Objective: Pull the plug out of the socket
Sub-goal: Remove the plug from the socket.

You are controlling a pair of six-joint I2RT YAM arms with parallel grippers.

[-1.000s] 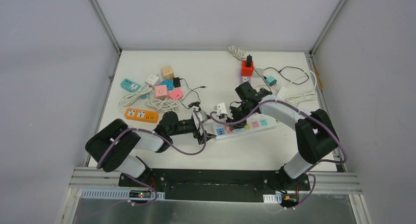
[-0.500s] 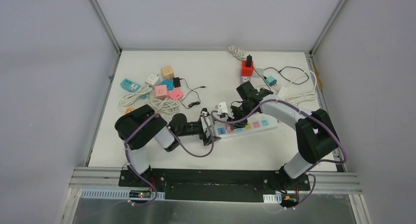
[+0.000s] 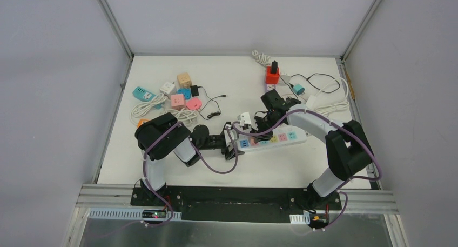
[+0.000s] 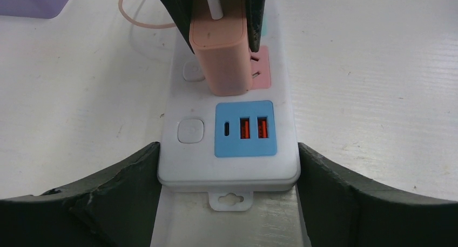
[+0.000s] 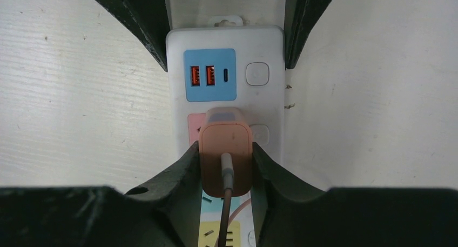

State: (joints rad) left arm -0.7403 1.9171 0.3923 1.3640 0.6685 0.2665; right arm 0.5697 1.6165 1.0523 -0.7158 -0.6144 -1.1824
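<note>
Bracing one end of white plastic power strip (image 5: 270, 47) with left claw (image 4: 228, 163), just swung in and narrowed — peach boxy plug (image 4: 219, 52) pinched in right claw (image 5: 225, 154), ready to pull.

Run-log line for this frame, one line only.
right gripper: shut on plug | plug: seated in power strip | left gripper: astride strip's USB end, grip unclear | step: pull not done

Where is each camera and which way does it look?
Top: high behind, looking down at the table; left arm and right arm show.
Left wrist: on left hand, faces along power strip; fingers flank it.
Right wrist: on right hand, over the pink plug it pinches.
Both wrists share the blue USB panel.
</note>
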